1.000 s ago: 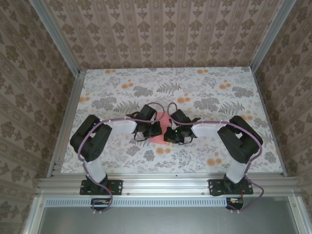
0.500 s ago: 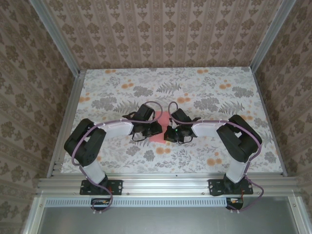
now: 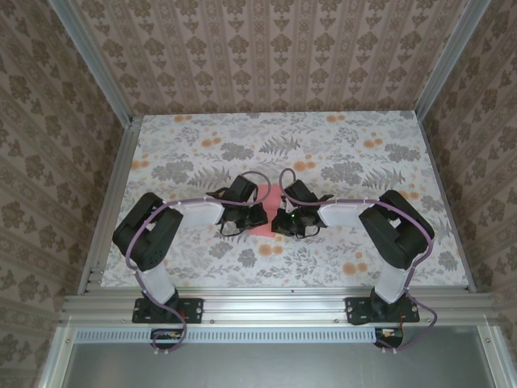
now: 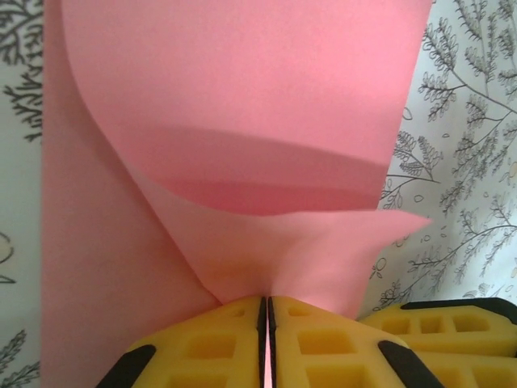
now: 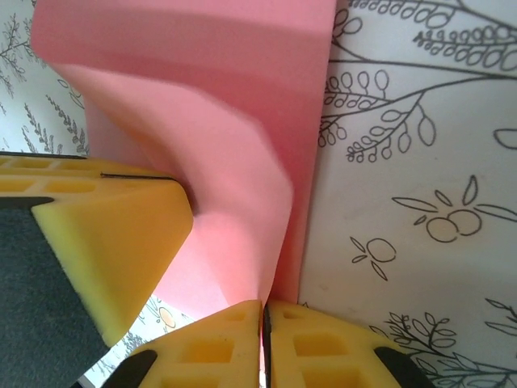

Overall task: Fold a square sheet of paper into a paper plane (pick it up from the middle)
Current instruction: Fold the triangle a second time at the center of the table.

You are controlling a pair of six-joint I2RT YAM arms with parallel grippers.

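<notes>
**Both grippers clamp the pink sheet at mid-table**

From the top external camera we see the paper plane (image 3: 263, 229) as a small pink patch near the middle of the flowered tabletop (image 3: 363, 137). The left gripper (image 3: 258, 215) and the right gripper (image 3: 279, 222) close in on it from either side, almost touching each other. Their wrists cover most of the paper, so we cannot tell from here how far the folding has got. The papered walls (image 3: 266, 48) stand well apart from the work.

In the left wrist view, the left gripper (image 4: 266, 311) has its yellow pads (image 4: 210, 343) pressed tight together, and the paper plane (image 4: 242, 121) comes out of the seam between them. One layer lies flat on the tabletop (image 4: 468, 162) while another curls up and over it. We judge the pinch holds that loose layer so it can be laid down as a fold. Another yellow finger (image 4: 452, 319) sits just beside, at the right.

In the right wrist view, the right gripper (image 5: 264, 323) is likewise closed, its pads (image 5: 214, 347) nipping the lower edge of the paper plane (image 5: 202, 89), which bulges upward. A large yellow block (image 5: 105, 242), which we take for the other gripper's finger, presses against the paper from the left. That crowding is the main obstacle we see, since each finger leaves the other little room. The tabletop (image 5: 404, 162) to the right is printed with line-drawn leaves.
</notes>
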